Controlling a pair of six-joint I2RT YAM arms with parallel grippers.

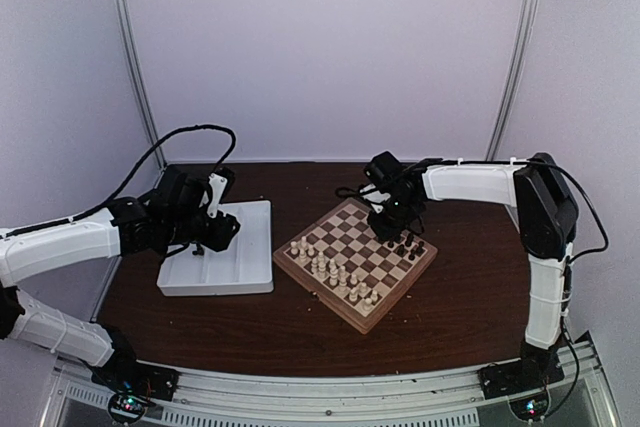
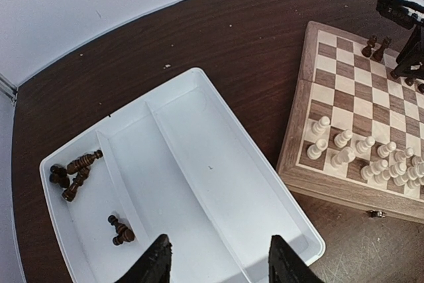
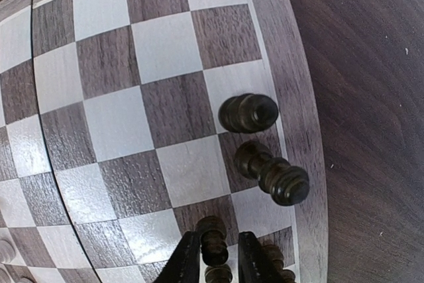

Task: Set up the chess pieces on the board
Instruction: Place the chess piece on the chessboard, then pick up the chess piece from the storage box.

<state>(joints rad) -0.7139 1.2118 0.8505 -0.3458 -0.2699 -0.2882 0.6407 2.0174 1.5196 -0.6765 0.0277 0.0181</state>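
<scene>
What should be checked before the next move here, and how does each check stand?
1. Left gripper open and empty above the tray: ok.
2. Dark pieces waiting in the tray's end compartment: ok, several lie there.
3. Right gripper clear of the dark piece between its fingers: cannot tell.
4. Two dark pieces beside it standing in the board edge row: ok.
5. White pieces on the opposite side, out of the right arm's way: ok.
</scene>
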